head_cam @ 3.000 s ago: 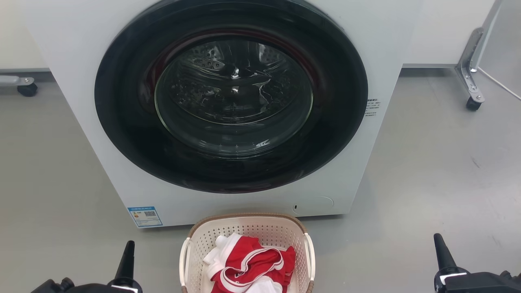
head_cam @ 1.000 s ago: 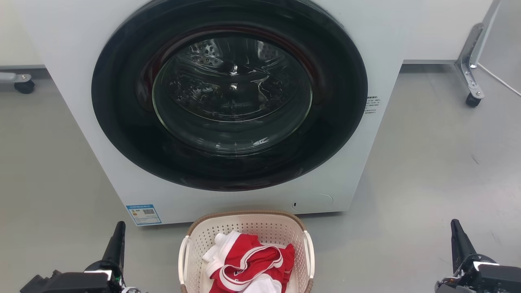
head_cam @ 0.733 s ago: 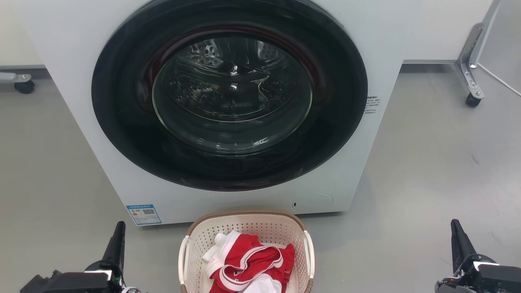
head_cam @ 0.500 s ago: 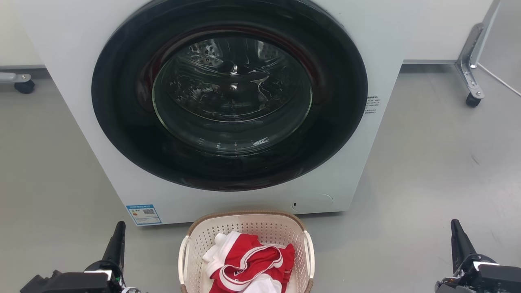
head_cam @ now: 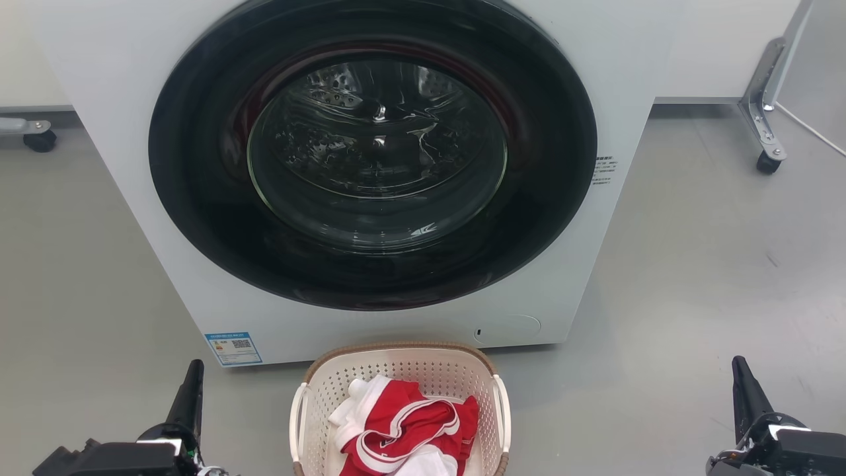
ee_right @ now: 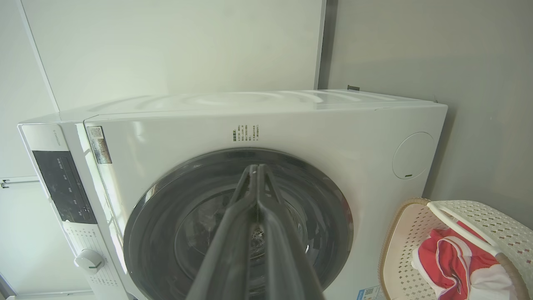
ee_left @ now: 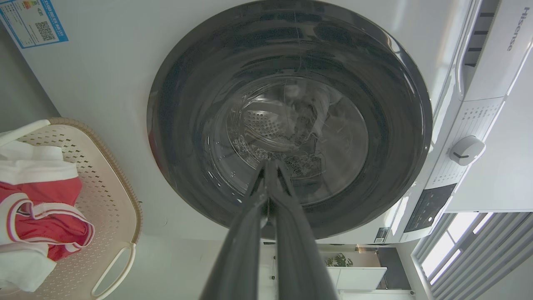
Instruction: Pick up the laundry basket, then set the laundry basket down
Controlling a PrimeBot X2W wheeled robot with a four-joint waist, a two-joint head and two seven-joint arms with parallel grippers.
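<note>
Wrist views: left fingers (ee_left: 243, 233), right fingers (ee_right: 229, 250) clenched, empty; head view: laundry basket (head_cam: 396, 370) btwn.

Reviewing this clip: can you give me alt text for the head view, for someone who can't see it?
A cream laundry basket holding red and white clothes sits on the grey floor before a white front-loading washer with a dark round door. The left gripper and right gripper point up from the bottom corners, well clear of the basket.
</note>
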